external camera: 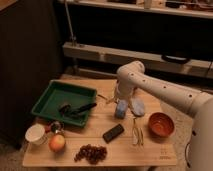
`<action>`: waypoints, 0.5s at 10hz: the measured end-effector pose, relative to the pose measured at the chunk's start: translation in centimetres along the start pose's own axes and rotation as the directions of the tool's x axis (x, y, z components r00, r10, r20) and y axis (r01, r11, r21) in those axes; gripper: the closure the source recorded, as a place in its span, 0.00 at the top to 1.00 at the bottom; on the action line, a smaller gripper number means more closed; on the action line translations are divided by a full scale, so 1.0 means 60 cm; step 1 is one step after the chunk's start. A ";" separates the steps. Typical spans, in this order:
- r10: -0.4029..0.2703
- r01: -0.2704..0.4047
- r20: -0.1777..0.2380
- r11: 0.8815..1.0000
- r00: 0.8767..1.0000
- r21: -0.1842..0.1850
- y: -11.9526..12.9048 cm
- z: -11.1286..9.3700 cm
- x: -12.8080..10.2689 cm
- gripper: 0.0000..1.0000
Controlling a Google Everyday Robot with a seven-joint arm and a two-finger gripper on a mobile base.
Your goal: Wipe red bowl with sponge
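The red bowl (161, 124) stands on the right side of the wooden table (150, 152), with nothing in it that I can see. The blue sponge (121, 109) lies at the table's middle, left of the bowl. My gripper (120, 100) hangs straight down over the sponge, its fingers open well above the sponge's top. The white arm reaches in from the right and hides the gripper's upper part.
A pale blue-grey cloth (137, 106) lies right beside the sponge. A flat black block (113, 132) and a thin yellowish item (137, 133) lie nearer the front. A green tray (49, 96) holding dark utensils sits left; a white cup (35, 134), apple (57, 143) and grapes (91, 152) are front left.
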 end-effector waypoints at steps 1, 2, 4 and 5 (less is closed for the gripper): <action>0.019 -0.019 0.005 1.000 1.000 0.000 0.010 0.006 0.000 0.80; 0.034 -0.034 0.013 0.999 0.999 0.003 0.014 0.019 0.000 0.80; 0.057 -0.057 0.022 0.998 0.998 0.008 0.014 0.035 0.000 0.80; 0.066 -0.066 0.021 0.998 0.998 0.012 0.015 0.042 0.001 0.80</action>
